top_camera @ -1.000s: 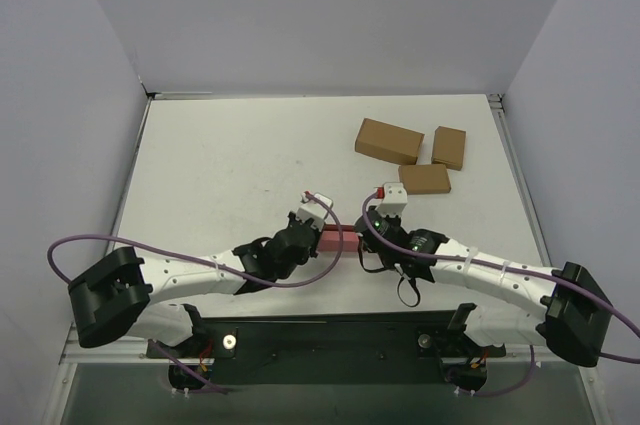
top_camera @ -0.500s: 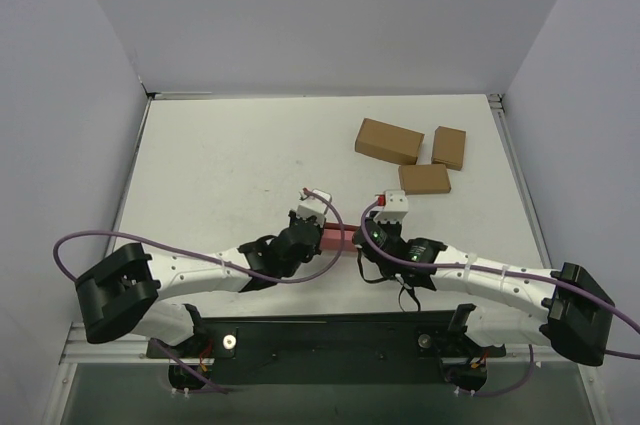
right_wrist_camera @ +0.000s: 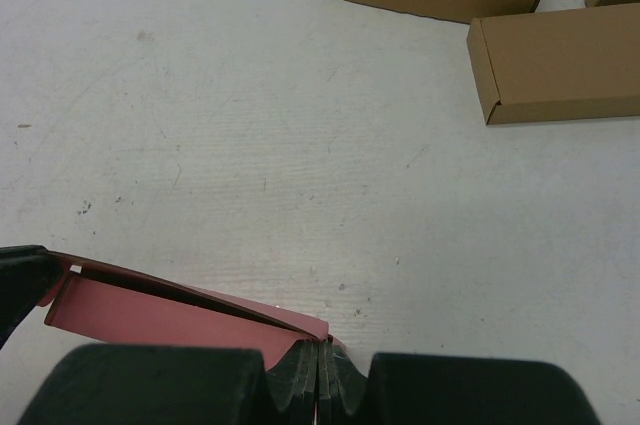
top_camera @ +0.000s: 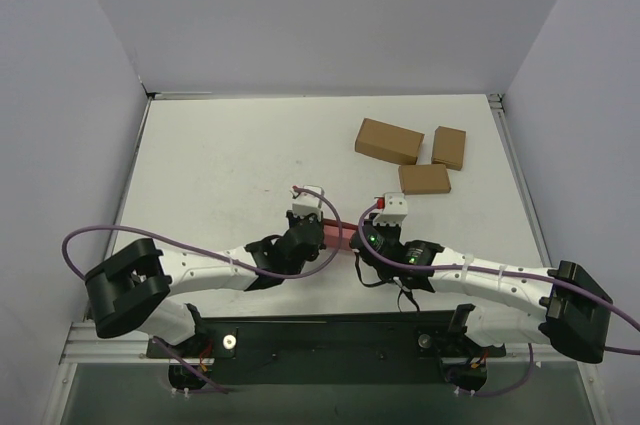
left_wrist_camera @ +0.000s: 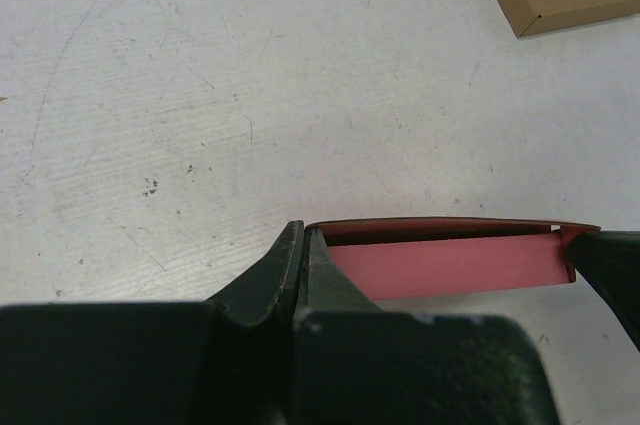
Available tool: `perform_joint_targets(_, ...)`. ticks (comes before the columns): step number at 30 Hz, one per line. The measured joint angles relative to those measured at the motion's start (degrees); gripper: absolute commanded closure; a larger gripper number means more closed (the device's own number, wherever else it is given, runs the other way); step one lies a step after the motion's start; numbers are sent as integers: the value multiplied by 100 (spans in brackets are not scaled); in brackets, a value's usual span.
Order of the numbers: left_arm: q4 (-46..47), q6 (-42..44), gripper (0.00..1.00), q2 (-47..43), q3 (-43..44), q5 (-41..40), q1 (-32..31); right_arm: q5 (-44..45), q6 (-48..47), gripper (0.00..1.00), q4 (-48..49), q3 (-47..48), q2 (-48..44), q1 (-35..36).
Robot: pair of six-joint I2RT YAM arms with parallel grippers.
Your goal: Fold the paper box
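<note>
The pink-red paper box [top_camera: 340, 237] is held just above the table between my two grippers, near the front edge. In the left wrist view it is a shallow, partly opened sleeve [left_wrist_camera: 450, 265] running to the right. My left gripper [left_wrist_camera: 303, 235] is shut, pinching its left end. In the right wrist view the paper box [right_wrist_camera: 150, 310] runs off to the left, and my right gripper [right_wrist_camera: 322, 347] is shut on its right corner. From above, the left gripper [top_camera: 322, 235] and the right gripper [top_camera: 358, 241] are close side by side.
Three brown cardboard boxes lie at the back right: a large one [top_camera: 388, 141], a small one [top_camera: 449, 147] and a flat one [top_camera: 424, 179]. The nearest brown box [right_wrist_camera: 560, 60] lies ahead and to the right of the right gripper. Walls enclose the table on three sides.
Both wrists have shifted slightly: the left one has moved away from the bases, the right one only barely. Both stay shut on the paper box.
</note>
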Motion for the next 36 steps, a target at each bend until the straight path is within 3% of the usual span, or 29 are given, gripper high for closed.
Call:
perform_joint_targets(23, 1523, 57, 100, 59, -791, -546, -343, 39, 109, 100, -37, -4, 0, 31)
perform_joint_targets(36, 2898, 485, 100, 365, -1274, -815, -546, 42, 131, 100, -52, -7, 2, 35)
